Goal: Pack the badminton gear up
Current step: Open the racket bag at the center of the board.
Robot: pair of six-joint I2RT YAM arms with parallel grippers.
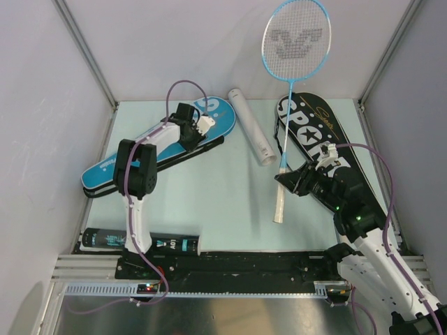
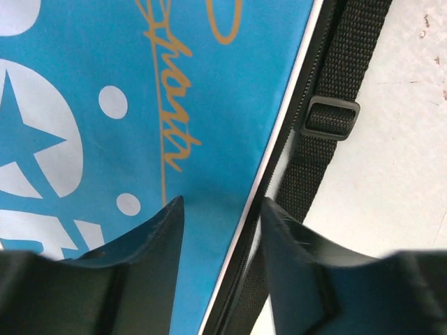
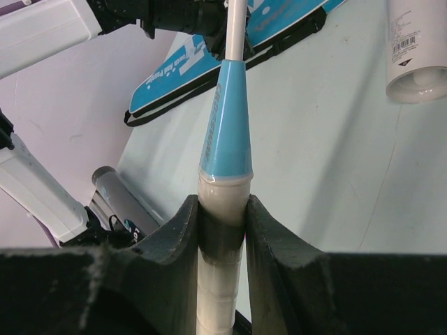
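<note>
Right claw (image 3: 222, 209) was clamped on white grip of light-blue thin-framed racket (image 1: 295, 40), held up beside black racket-shaped cover (image 1: 328, 132). Left claw (image 2: 222, 206) was held apart over edge of blue racket-shaped cover (image 2: 105, 139); edge best pinched squarely.

light-blue racket head (image 1: 296, 38) with white strings and grey logo, white racket grip (image 3: 222, 279) under light-blue cone, blue cover (image 1: 222, 117) with white lettering and gold script, black cover (image 1: 307, 122) with white SPORT lettering, white tube (image 1: 251, 127), black tube (image 1: 105, 239), pale green table (image 1: 209, 195)
</note>
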